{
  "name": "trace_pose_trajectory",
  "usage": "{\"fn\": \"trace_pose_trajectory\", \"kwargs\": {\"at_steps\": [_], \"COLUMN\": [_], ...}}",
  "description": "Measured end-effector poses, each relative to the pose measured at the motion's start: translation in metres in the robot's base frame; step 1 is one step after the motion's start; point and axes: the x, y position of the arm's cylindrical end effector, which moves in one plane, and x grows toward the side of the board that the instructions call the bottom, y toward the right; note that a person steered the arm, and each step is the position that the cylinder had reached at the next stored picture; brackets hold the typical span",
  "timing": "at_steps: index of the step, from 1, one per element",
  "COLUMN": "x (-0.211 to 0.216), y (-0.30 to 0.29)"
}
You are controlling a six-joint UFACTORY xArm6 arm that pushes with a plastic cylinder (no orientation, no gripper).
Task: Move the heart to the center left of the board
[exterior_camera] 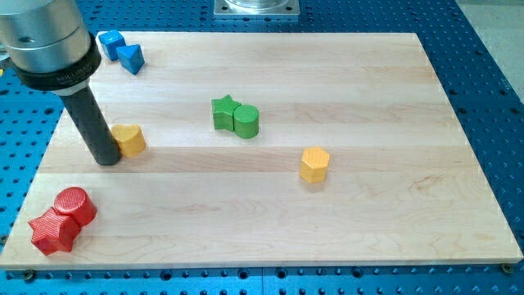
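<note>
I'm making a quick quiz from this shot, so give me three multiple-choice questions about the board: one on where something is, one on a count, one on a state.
1. Where is the yellow heart block?
A. the view's left, at mid height
B. the view's bottom right
C. the view's top centre

2. How many green blocks are there?
A. one
B. two
C. four

3. How does my tip stand to the heart?
A. far off
B. right against its left side
C. resting on top of it

Answers: 1 A, it lies near the board's left edge; 2 B, a green star block and a green cylinder block touch; 3 B, the rod's end meets the heart's left side.
</note>
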Motion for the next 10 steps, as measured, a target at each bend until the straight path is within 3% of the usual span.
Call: {"fn": "trace_pose_trajectory", "kwargs": {"at_steps": [1,3,5,6,10], "x": [0.018,-0.039,-0.025,-0.051,-0.077], "y": [0.019,0.003,0.052,0.051,0.005]}}
